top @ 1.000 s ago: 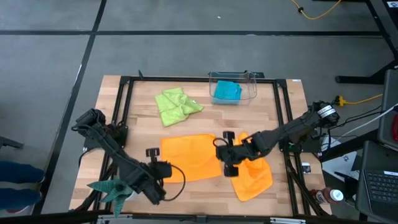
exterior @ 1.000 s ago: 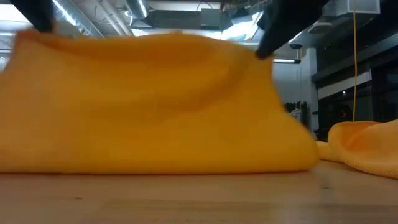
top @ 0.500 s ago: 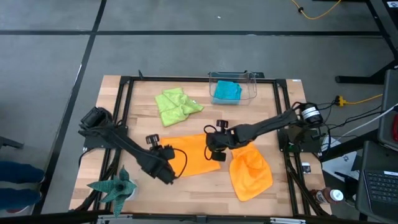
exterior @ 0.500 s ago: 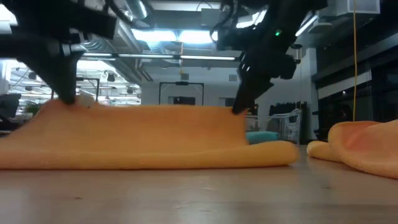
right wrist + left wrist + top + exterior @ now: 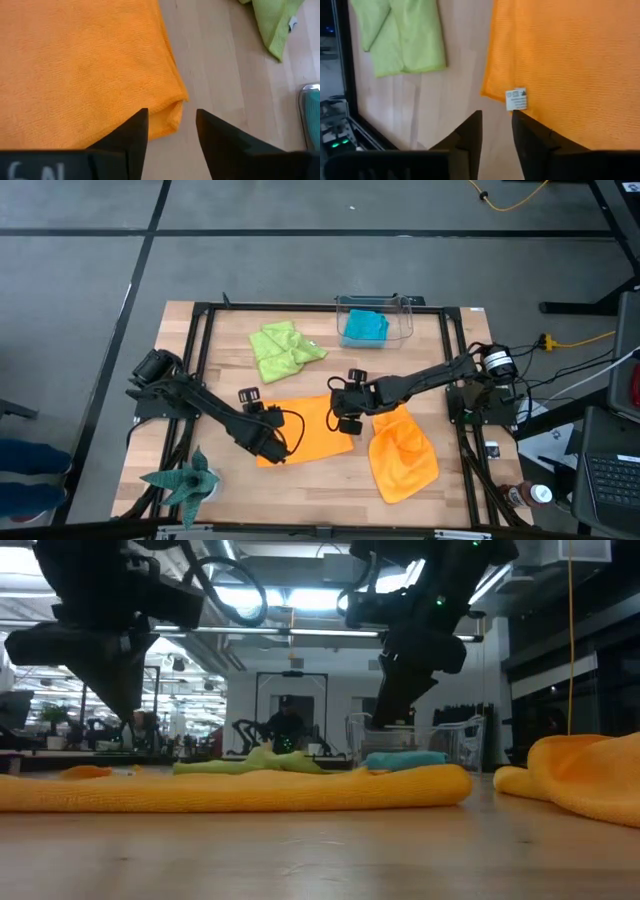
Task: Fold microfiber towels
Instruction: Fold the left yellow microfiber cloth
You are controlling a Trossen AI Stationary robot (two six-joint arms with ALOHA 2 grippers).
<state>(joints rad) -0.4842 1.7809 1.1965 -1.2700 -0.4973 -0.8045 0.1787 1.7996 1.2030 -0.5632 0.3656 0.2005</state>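
Four towels are lying on the table [image 5: 470, 340]: two orange [image 5: 305, 432] [image 5: 403, 459], one lime [image 5: 284, 351], one teal [image 5: 364, 327] (binned). Left gripper [image 5: 262, 412] and right gripper [image 5: 345, 406] are hovering parted over the folded orange one.

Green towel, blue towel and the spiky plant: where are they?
Green towel [image 5: 284, 351], high view, middle of the crumpled cloth.
Blue towel [image 5: 364, 327], high view, its middle, inside the clear bin.
Spiky plant [image 5: 183, 482], high view, centre of the star shape.
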